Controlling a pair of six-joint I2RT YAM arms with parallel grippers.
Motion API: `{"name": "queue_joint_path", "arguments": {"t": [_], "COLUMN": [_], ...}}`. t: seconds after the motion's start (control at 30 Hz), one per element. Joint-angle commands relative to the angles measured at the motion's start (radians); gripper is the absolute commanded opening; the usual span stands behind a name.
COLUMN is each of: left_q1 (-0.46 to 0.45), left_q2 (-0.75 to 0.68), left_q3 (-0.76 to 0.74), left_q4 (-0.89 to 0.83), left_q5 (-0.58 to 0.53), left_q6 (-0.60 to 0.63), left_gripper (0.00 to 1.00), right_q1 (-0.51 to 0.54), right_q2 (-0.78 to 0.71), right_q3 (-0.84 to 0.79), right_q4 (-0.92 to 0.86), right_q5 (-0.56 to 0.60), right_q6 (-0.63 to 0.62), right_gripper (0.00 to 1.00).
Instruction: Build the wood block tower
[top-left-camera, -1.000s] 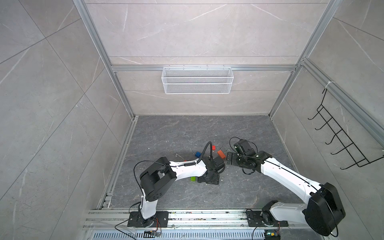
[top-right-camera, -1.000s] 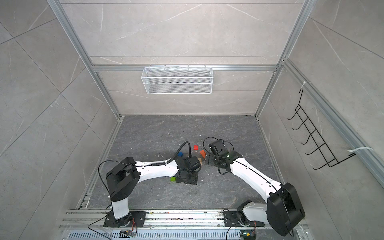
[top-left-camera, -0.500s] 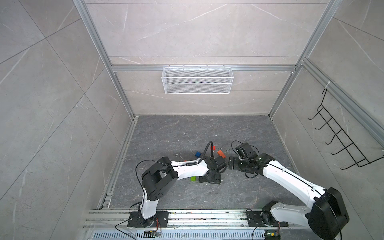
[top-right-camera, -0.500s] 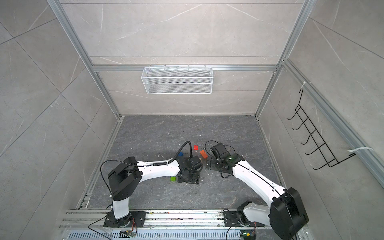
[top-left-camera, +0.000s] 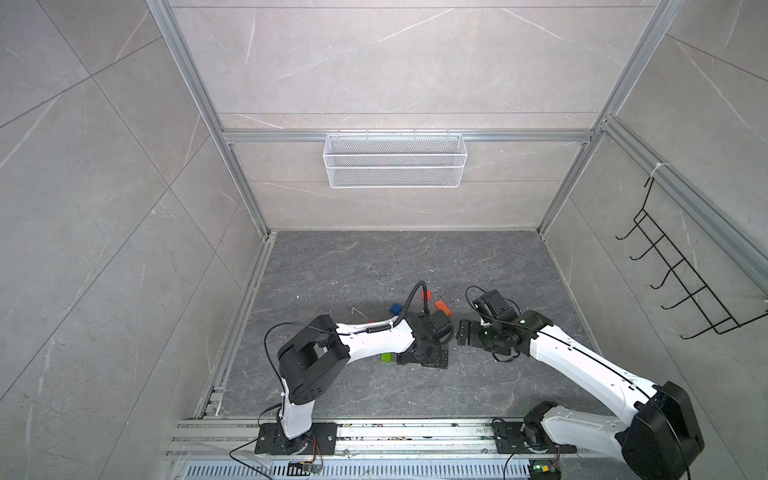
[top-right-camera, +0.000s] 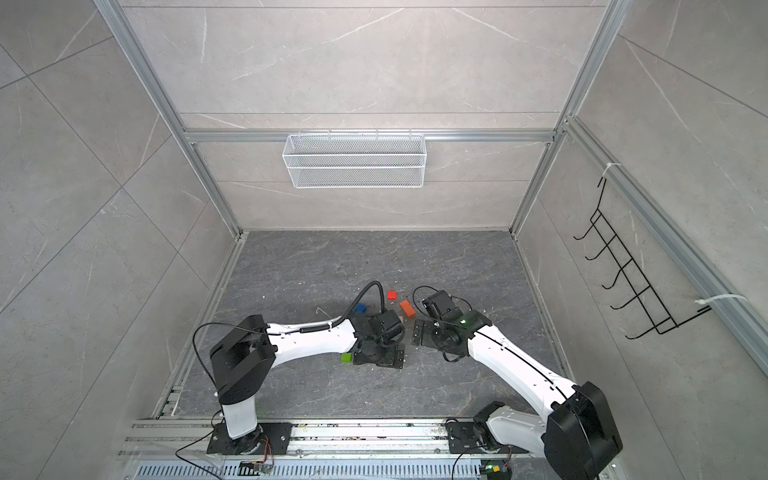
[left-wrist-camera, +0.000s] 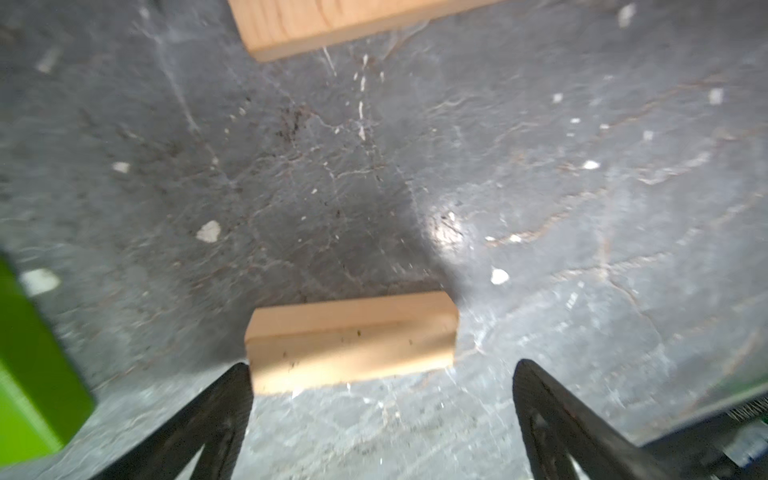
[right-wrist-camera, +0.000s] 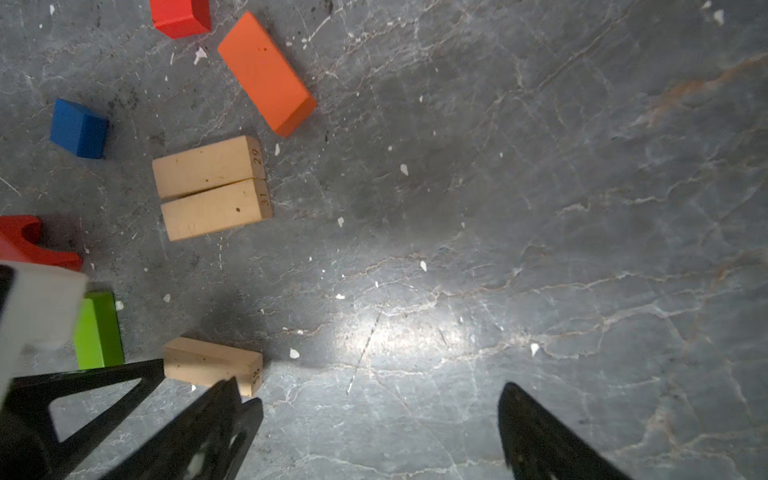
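Observation:
My left gripper (left-wrist-camera: 382, 399) points down at the floor, open. A tan wood block (left-wrist-camera: 351, 340) lies flat just past its fingertips, one end by one finger and the other finger well clear. In the right wrist view that block (right-wrist-camera: 212, 365) lies beside a green block (right-wrist-camera: 99, 330). Two more tan bars (right-wrist-camera: 212, 189) lie side by side, touching. An orange bar (right-wrist-camera: 266, 72), a red cube (right-wrist-camera: 180, 16), a blue cube (right-wrist-camera: 79, 129) and a red arch (right-wrist-camera: 29, 245) lie around them. No stacked tower shows. My right gripper (right-wrist-camera: 380, 399) hangs open over bare floor, close to the left gripper (top-left-camera: 422, 358).
Both arms meet near the middle of the dark grey floor (top-left-camera: 374, 266) in both top views. A white wire basket (top-left-camera: 395, 166) hangs on the back wall and a black hook rack (top-left-camera: 685, 291) on the right wall. A metal rail (top-left-camera: 374, 432) runs along the front.
My left gripper has opened and let the tan block rest on the floor. The right gripper has drifted a little toward the front, still open.

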Motion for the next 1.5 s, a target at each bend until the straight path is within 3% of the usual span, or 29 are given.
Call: {"name": "queue_joint_path", "arguments": {"t": [0.0, 0.43, 0.8, 0.97, 1.17, 1.47], "left_q1": [0.029, 0.239, 0.438, 0.505, 0.567, 0.578], "left_q2": [-0.096, -0.274, -0.406, -0.443, -0.493, -0.498], "left_q3": [0.004, 0.007, 0.045, 0.066, -0.009, -0.04], "left_q4": [-0.065, -0.172, -0.215, -0.233, -0.141, -0.114], "left_q5": [-0.015, -0.008, 0.103, 0.124, 0.148, 0.19], "left_q6": [0.067, 0.3, 0.49, 0.566, 0.592, 0.594], "left_gripper": [0.99, 0.98, 0.98, 0.98, 0.98, 0.98], "right_q1": [0.032, 0.274, 0.495, 0.539, 0.563, 0.573], "right_q2": [-0.018, 0.064, 0.302, 0.418, 0.503, 0.566], "right_q3": [-0.017, -0.003, 0.141, 0.215, 0.259, 0.275], "right_q4": [-0.025, 0.048, 0.085, 0.098, 0.098, 0.074], "right_q5": [0.012, 0.122, 0.214, 0.222, 0.239, 0.277], "right_q6": [0.065, 0.295, 0.469, 0.503, 0.546, 0.571], "right_gripper": [0.99, 0.97, 0.95, 0.95, 0.91, 0.89]}}
